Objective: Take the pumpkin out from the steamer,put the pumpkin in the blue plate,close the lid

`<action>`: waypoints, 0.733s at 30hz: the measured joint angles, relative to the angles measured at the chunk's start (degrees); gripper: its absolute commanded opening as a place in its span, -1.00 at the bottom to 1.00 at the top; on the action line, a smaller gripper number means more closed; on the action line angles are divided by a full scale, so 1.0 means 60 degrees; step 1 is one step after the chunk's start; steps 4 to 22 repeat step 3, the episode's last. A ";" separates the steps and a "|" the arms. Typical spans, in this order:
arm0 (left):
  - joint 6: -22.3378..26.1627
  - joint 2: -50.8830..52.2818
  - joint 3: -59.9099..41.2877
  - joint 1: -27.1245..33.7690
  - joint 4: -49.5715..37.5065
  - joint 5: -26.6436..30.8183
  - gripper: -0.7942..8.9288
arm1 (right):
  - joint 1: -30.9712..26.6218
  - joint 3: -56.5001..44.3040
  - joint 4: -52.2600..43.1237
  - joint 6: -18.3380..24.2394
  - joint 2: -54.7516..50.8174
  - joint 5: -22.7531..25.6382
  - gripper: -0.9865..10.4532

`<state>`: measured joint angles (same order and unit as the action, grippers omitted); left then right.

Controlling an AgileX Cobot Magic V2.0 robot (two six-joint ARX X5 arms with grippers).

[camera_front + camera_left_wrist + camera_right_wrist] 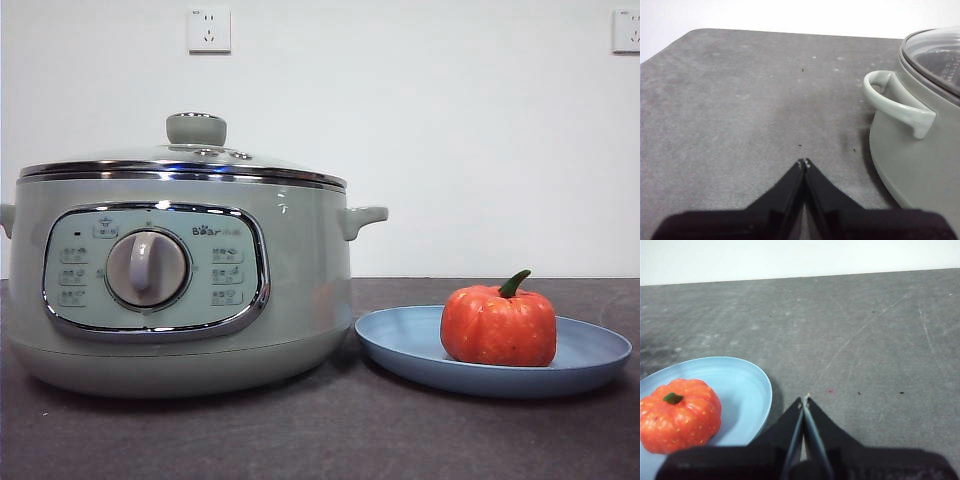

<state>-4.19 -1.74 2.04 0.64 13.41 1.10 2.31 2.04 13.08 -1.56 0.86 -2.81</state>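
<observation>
The pumpkin (pixel 499 325) sits upright in the blue plate (pixel 400 340), to the right of the steamer (pixel 290 300). The lid (pixel 196 130) rests shut on the steamer. In the right wrist view the pumpkin (pixel 680 414) lies in the plate (pixel 747 385), beside my right gripper (pixel 805 401), which is shut and empty over the table. My left gripper (pixel 804 162) is shut and empty over the table, beside the steamer (pixel 912 165) and its side handle (pixel 895 102). The lid's glass (pixel 937 57) shows there too. Neither gripper shows in the front view.
A dark grey table (pixel 320 440) carries everything. A white wall with two sockets (pixel 209 29) stands behind. The table's far rounded corner (pixel 695 35) shows in the left wrist view.
</observation>
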 measured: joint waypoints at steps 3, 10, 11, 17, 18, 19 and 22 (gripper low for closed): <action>0.0000 0.0000 0.0004 0.0000 0.0000 0.0000 -0.84 | 0.0000 0.0000 -0.0004 0.0000 0.0000 0.0000 -0.83; 0.0000 0.0000 0.0004 0.0000 0.0000 0.0000 -0.84 | 0.0000 0.0000 -0.0004 0.0000 0.0000 0.0000 -0.83; 0.0000 0.0000 0.0004 0.0000 0.0000 0.0000 -0.84 | 0.0000 0.0000 -0.0004 0.0000 0.0000 0.0000 -0.83; 0.0000 0.0000 0.0004 0.0000 0.0000 0.0000 -0.84 | 0.0000 0.0000 -0.0004 0.0000 0.0000 0.0000 -0.83; 0.0000 0.0000 0.0004 0.0000 0.0000 0.0000 -0.84 | 0.0000 0.0000 -0.0004 0.0000 0.0000 0.0000 -0.83; 0.0000 0.0000 0.0004 0.0000 0.0000 0.0000 -0.84 | 0.0000 0.0000 -0.0004 0.0000 0.0000 0.0000 -0.83; 0.0000 0.0000 0.0004 0.0000 0.0000 0.0000 -0.84 | 0.0000 0.0000 -0.0004 0.0000 0.0000 0.0000 -0.83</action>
